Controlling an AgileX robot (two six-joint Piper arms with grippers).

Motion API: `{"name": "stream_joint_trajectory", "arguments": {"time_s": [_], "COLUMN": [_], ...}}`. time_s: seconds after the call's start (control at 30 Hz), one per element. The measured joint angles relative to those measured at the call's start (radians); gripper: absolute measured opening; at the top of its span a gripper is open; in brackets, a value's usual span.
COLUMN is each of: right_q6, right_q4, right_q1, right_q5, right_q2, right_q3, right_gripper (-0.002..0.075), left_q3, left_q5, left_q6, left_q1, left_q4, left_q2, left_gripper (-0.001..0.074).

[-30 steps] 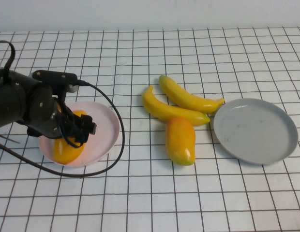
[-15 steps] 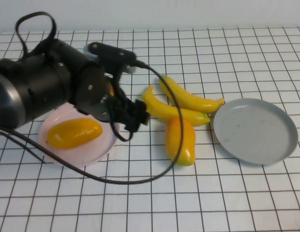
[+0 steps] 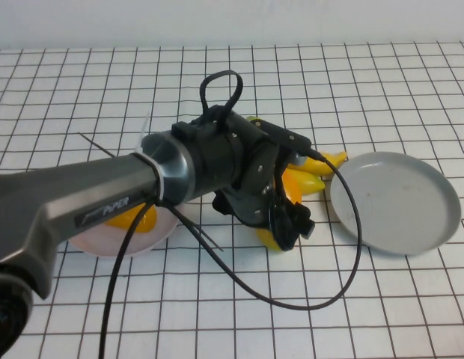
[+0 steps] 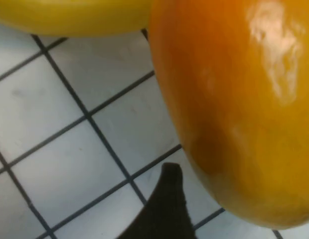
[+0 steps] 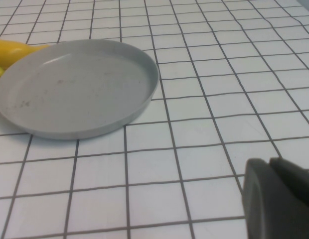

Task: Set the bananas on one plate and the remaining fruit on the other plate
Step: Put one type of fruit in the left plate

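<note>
I hold the left gripper [image 3: 292, 222], jaws wide and empty, over the plump orange-yellow fruit [image 4: 239, 99] lying on the tabletop beside the bananas [image 3: 322, 164]; next: descend, clamp, carry to the pale pink plate [image 3: 97, 243]; right gripper [image 5: 276, 199] is parked shut beside the grey plate [image 5: 77, 89].

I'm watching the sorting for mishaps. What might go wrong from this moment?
The open left gripper hangs low over the second mango, which touches a banana; closing off-centre may push the glossy fruit aside or nudge that banana. Carrying it to the pink plate, it may bump the mango there. The right gripper stays shut near the grey plate.
</note>
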Motion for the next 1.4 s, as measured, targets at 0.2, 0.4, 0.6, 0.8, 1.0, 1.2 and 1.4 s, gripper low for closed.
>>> {"name": "stream_joint_trajectory", "arguments": {"time_s": [0.2, 0.4, 0.6, 0.8, 1.0, 1.2, 1.4], "right_q6": [0.000, 0.000, 0.000, 0.000, 0.000, 0.000, 0.000], "right_q4": [0.000, 0.000, 0.000, 0.000, 0.000, 0.000, 0.000], "right_q1": [0.000, 0.000, 0.000, 0.000, 0.000, 0.000, 0.000], "right_q5": [0.000, 0.000, 0.000, 0.000, 0.000, 0.000, 0.000], "right_q2": [0.000, 0.000, 0.000, 0.000, 0.000, 0.000, 0.000], "right_q3": [0.000, 0.000, 0.000, 0.000, 0.000, 0.000, 0.000], "right_gripper": [-0.0016, -0.0016, -0.0016, -0.0016, -0.0016, -0.0016, -0.0016], "left_q3": [-0.002, -0.002, -0.002, -0.002, 0.000, 0.104, 0.211], "left_q5": [-0.042, -0.079, -0.085, -0.039, 0.049, 0.089, 0.081], "left_q6": [-0.003, -0.003, -0.003, -0.039, -0.061, -0.105, -0.135], "left_q1": [0.000, 0.000, 0.000, 0.000, 0.036, 0.157, 0.259], "left_q4": [-0.040, -0.048, -0.013, 0.079, 0.130, 0.158, 0.167], "left_q2": [0.045, 0.055, 0.055, 0.012, -0.105, -0.156, -0.173], "left_gripper": [0.0599, 0.0546, 0.0479, 0.0479, 0.0479, 0.0479, 0.0479]}}
